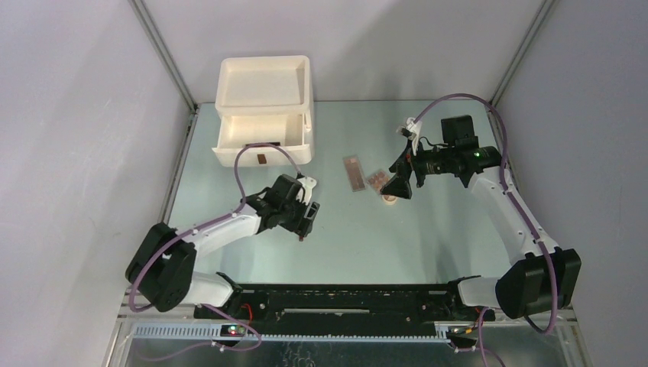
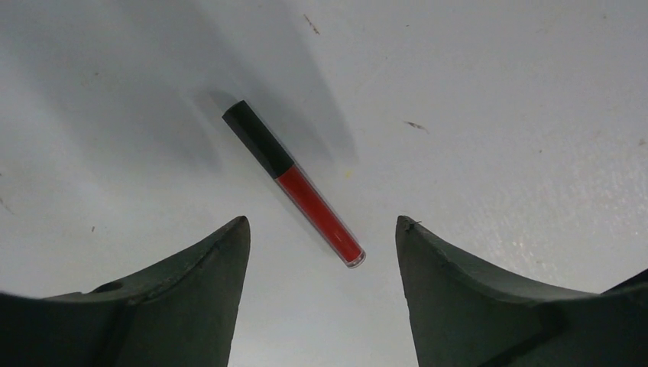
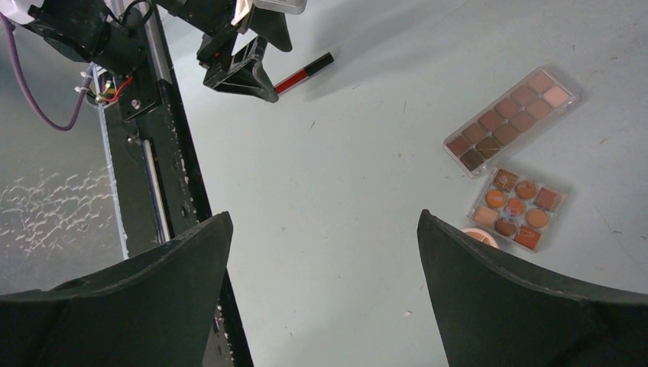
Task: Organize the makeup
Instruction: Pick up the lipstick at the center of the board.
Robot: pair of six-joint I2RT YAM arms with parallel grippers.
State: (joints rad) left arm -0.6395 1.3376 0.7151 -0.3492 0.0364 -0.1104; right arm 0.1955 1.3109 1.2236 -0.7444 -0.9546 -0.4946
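Observation:
A slim red tube with a black cap (image 2: pixel 294 183) lies on the table just ahead of my left gripper (image 2: pixel 322 222), which is open and empty above it. The tube also shows in the right wrist view (image 3: pixel 303 73). In the top view my left gripper (image 1: pixel 302 214) hides it. A long brown palette (image 1: pixel 354 174), a square palette (image 1: pixel 376 180) and a peach round piece (image 1: pixel 389 198) lie mid-table. My right gripper (image 1: pixel 397 187) hovers over them, open and empty (image 3: pixel 323 215). The palettes (image 3: pixel 512 118) (image 3: pixel 518 208) sit to its left.
The cream drawer box (image 1: pixel 264 115) stands at the back left with a drawer pulled out; a small brown item (image 1: pixel 261 158) lies in it. The black base rail (image 3: pixel 145 153) runs along the near edge. Grey walls close in both sides.

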